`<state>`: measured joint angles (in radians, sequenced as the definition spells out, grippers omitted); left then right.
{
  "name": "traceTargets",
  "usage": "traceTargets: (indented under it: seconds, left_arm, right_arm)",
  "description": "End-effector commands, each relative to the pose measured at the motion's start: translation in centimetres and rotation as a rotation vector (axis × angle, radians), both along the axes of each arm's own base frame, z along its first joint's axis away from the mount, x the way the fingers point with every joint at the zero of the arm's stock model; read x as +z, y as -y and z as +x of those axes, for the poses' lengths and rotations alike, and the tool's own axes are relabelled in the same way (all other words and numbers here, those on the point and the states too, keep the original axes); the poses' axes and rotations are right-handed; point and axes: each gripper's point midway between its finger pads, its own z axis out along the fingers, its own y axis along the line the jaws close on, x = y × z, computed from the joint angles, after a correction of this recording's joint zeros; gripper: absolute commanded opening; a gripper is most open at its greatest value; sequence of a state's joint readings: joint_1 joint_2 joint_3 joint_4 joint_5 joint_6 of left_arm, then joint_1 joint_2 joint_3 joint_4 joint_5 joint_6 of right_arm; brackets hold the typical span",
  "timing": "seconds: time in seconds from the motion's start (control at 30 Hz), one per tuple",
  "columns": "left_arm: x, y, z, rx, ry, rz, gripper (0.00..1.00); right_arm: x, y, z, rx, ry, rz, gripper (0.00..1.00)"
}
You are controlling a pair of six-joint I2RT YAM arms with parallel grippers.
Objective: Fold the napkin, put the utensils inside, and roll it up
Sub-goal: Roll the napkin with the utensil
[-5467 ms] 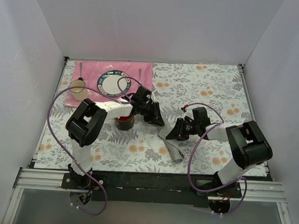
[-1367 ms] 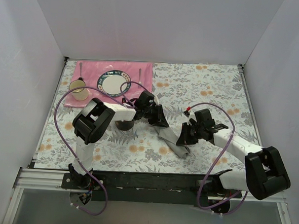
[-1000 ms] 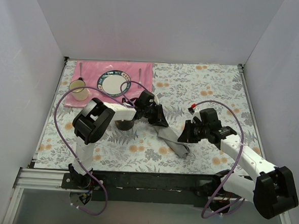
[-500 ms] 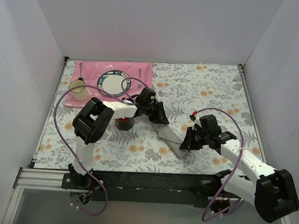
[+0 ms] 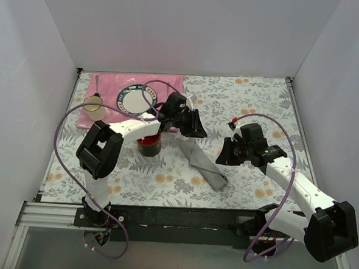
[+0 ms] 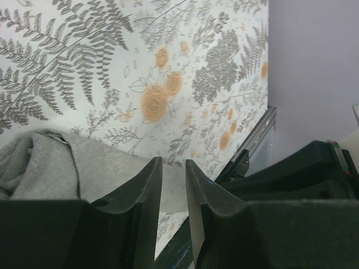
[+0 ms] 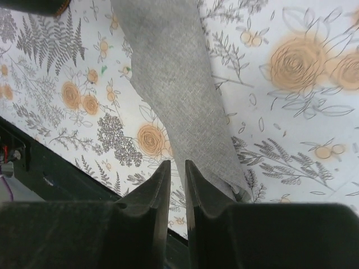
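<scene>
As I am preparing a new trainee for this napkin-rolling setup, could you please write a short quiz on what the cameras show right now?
1. True or false: the napkin lies spread out as a full square.
2. Fill in: the plate sits on the pink ____.
3. The right gripper holds: A the napkin; B the plate; C nothing.

Key
1. False: it is a long, narrow folded strip lying diagonally on the tablecloth.
2. placemat
3. C: nothing sits between its fingers.
</scene>
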<state>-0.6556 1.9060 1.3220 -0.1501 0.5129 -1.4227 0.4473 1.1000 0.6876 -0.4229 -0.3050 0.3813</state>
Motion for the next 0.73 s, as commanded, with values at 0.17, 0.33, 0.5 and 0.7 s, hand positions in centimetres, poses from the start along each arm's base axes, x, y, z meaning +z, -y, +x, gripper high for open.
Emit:
traceTargets:
  seconds: [0.17, 0.33, 0.5, 0.7]
  left_arm:
    - [19.3, -6.1, -2.5, 0.111, 0.442, -0.104, 0.46]
    - [23.5, -11.9, -6.8, 0.226, 0.544, -0.139, 0.68]
    - [22.6, -14.5, -9.5, 0.3, 0.505, -0.185, 0.86]
    - [22.0, -15.1, -10.4, 0.312, 0.488, -0.199, 0.87]
  right_arm:
    - [12.0, 3.7, 2.7, -0.191, 0.455, 0.006, 0.84]
    - [16.1, 8.2, 1.5, -0.466, 0.58, 0.046, 0.99]
    - [16.8, 8.9, 0.5, -0.467, 0.616, 0.052, 0.99]
    - [15.1, 7.4, -0.7, -0.372, 0.578, 0.093, 0.99]
